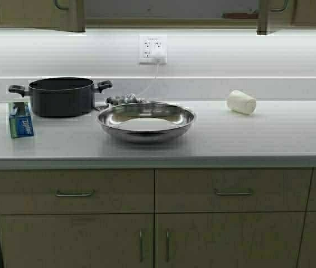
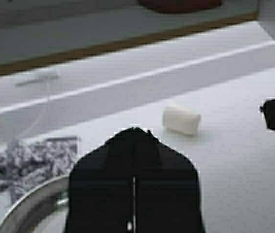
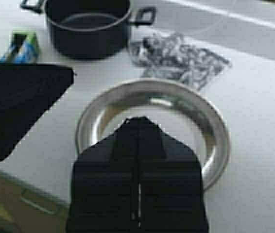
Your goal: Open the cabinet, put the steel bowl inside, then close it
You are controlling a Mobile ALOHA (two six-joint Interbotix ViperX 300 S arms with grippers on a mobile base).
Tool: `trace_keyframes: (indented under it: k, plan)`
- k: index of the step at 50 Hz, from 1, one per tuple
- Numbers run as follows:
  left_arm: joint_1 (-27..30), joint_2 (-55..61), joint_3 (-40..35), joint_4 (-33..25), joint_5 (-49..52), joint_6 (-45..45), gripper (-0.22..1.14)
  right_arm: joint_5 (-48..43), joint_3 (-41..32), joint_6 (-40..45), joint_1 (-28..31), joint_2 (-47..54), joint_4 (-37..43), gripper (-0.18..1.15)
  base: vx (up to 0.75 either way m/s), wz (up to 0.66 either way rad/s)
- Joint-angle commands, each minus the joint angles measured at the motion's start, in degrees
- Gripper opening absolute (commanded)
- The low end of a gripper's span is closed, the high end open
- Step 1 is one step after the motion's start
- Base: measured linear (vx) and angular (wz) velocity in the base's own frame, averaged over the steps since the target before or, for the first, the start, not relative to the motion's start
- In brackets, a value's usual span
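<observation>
The steel bowl (image 1: 145, 121) sits empty on the grey countertop, in front of the wall outlet. It also shows in the right wrist view (image 3: 217, 133) and its rim shows in the left wrist view (image 2: 23, 211). The cabinet (image 1: 77, 17) runs along the top edge of the high view, with both doors swung outward and the grey interior (image 1: 163, 8) showing between them. Neither arm shows in the high view. My left gripper (image 2: 134, 130) is shut and empty above the counter beside the bowl. My right gripper (image 3: 138, 119) is shut and empty above the bowl's near side.
A black two-handled pot (image 1: 61, 96) stands left of the bowl, with a blue box (image 1: 20, 119) in front of it. A patterned cloth (image 3: 181, 56) lies behind the bowl. A white cup (image 1: 241, 102) lies on its side at the right. A reddish object (image 1: 239, 15) sits inside the cabinet.
</observation>
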Motion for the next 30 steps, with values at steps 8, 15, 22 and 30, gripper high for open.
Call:
trace_keyframes:
  k: [8, 15, 22, 30]
  plan:
    - [6.06, 4.57, -8.00, -2.20, 3.52, -3.25, 0.03, -2.20, 0.44, 1.85, -4.48, 0.26, -0.09, 0.06, 0.01, 0.00]
    - [9.40, 2.37, -4.22, -2.20, 3.52, -3.52, 0.03, -2.46, 4.83, 1.93, -9.05, -2.55, -0.09, 0.06, 0.03, 0.01]
    - [11.78, -2.02, 1.58, -2.11, 3.08, -3.25, 0.03, -2.46, 9.05, 1.85, -12.13, -6.06, -0.44, 0.06, 0.02, -0.01]
    - [12.57, -6.42, 7.38, -2.02, -1.05, -3.25, 0.03, -2.81, 12.30, 2.64, -14.50, -9.32, -0.53, 0.06, 0.02, 0.00]
